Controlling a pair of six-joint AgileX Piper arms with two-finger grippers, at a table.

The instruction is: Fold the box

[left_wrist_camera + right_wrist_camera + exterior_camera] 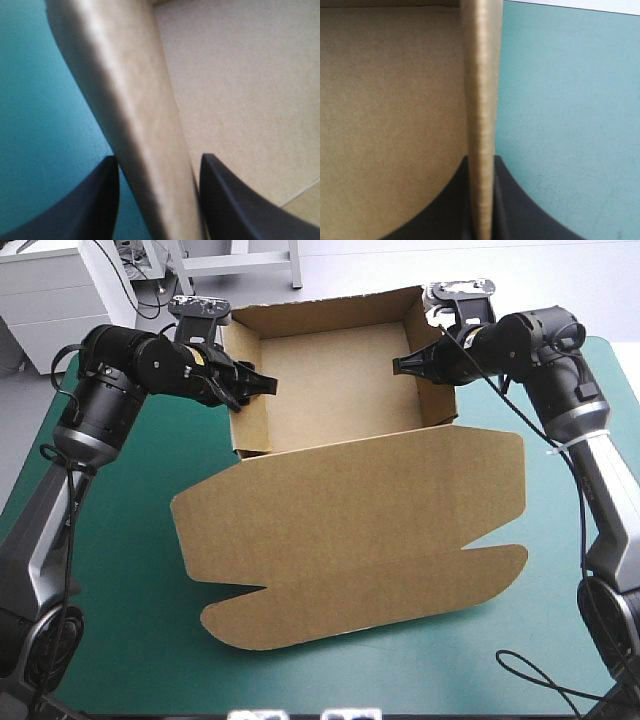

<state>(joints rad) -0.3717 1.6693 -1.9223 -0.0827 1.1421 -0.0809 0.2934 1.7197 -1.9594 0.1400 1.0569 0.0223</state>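
Matt brown board box (340, 390): square open tray, flat round-cornered lid.

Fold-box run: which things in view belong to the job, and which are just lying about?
In the job:
box, an open tray with its lid flat
left gripper, open astride the left wall
right gripper, shut on the right wall

Not in the job:
teal-green cover only
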